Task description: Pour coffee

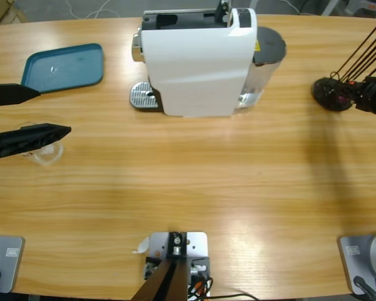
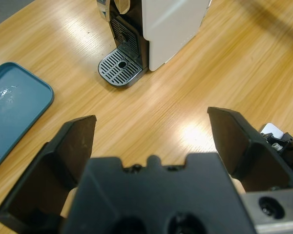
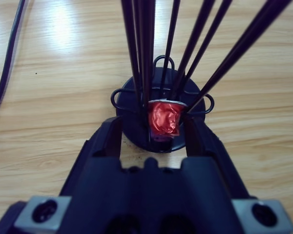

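A small clear glass (image 1: 47,152) stands at the table's left, partly under the nearer jaw of my left gripper (image 1: 53,111). That gripper is open, with nothing between its jaws, and I see no coffee in the glass. The left wrist view looks past the left gripper (image 2: 151,122) to the white coffee machine (image 2: 171,29) and its drip grate (image 2: 121,68). In the high view the machine (image 1: 197,59) stands at the back middle. My right gripper (image 3: 154,126) is open, its jaws on either side of a red capsule (image 3: 163,119) in the black wire capsule holder (image 3: 132,105).
A teal tray (image 1: 66,66) lies at the back left, beside the drip grate (image 1: 143,96). The capsule holder (image 1: 331,94) stands at the right with its wires rising toward the right gripper (image 1: 354,95). A dark cable (image 3: 5,73) hangs in front of the right wrist camera.
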`<move>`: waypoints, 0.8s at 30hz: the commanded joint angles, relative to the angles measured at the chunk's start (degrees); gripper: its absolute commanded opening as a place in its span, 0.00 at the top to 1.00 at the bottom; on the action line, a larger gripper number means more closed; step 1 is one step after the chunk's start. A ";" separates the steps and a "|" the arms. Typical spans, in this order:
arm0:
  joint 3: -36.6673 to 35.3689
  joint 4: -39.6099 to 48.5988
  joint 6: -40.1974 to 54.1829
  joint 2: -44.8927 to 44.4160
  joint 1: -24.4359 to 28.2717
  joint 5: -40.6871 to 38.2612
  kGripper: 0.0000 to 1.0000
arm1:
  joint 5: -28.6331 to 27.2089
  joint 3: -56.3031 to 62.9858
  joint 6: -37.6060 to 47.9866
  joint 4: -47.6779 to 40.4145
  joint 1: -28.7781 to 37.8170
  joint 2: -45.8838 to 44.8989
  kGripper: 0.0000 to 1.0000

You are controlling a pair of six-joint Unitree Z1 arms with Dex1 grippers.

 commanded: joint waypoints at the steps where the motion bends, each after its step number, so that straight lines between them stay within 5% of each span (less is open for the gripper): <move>1: 2.89 -0.39 -0.82 -2.16 0.63 1.07 0.01 | -0.89 1.12 -1.92 -0.93 -0.77 2.25 0.61; 24: 4.02 -0.48 -0.82 -2.86 1.53 1.02 0.01 | -2.12 1.77 -2.78 -2.69 -0.77 2.42 0.89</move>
